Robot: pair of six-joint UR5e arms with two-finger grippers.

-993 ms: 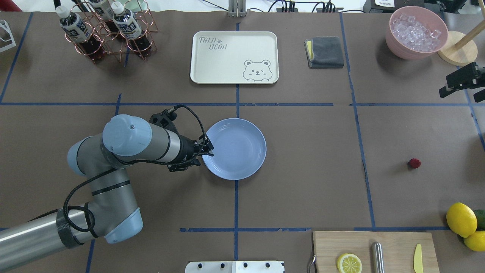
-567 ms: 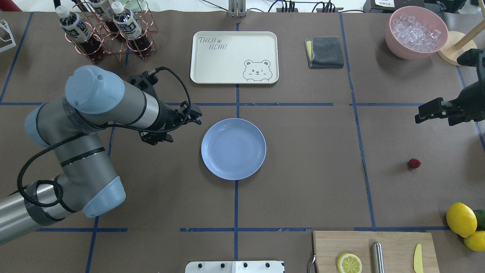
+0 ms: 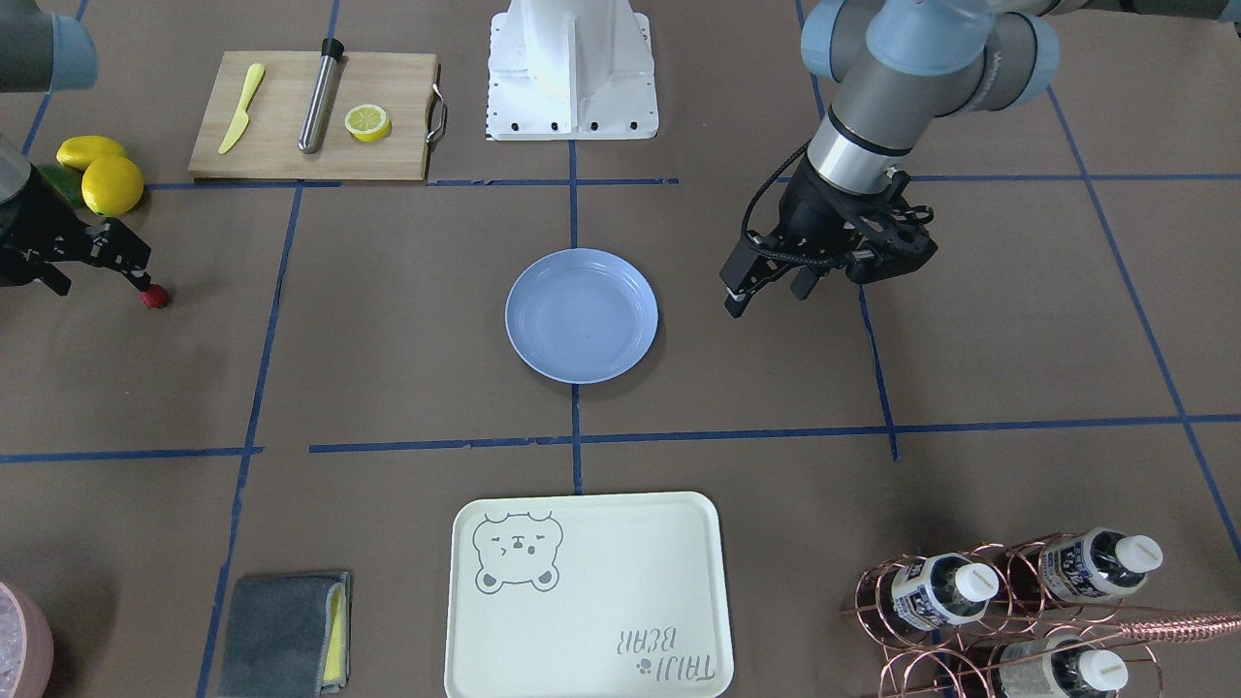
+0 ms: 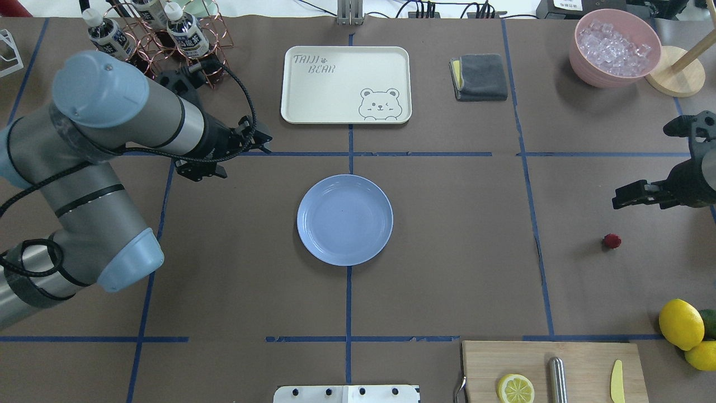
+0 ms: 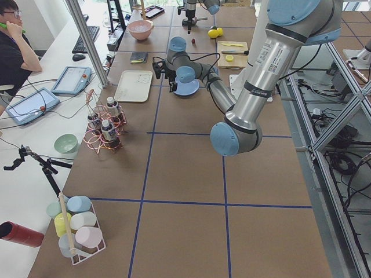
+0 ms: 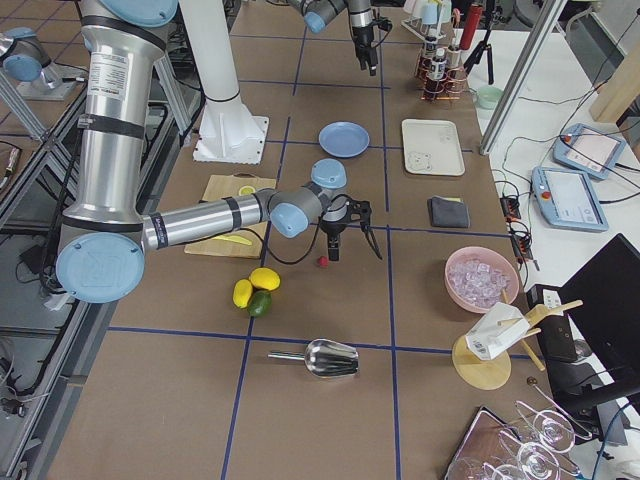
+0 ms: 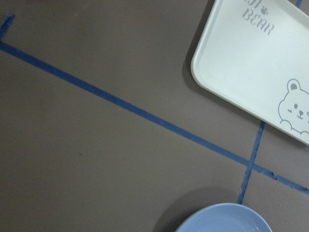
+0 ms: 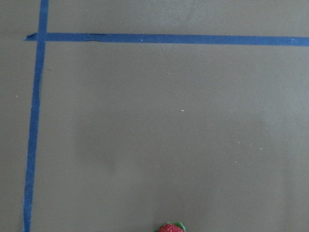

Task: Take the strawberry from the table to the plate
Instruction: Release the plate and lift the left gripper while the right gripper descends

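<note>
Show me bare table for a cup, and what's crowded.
Widest bare patch: between the plate and the strawberry, though the right end effector hangs near the berry. Also bare: from the plate to the cutting board. Crowded: the lemons and cutting board corner, the bottle rack corner.

Only the top of the strawberry (image 8: 170,227) clears the bottom edge of the right wrist view. The left wrist view crops the plate (image 7: 224,220) to a sliver of rim and cuts the bear-print tray (image 7: 251,63) at its right side. From overhead the right end effector (image 4: 617,202) shows side-on (the gap between its jaws cannot be made out), and a green fruit (image 4: 709,322) sits half hidden behind the lemons (image 4: 681,323).
</note>
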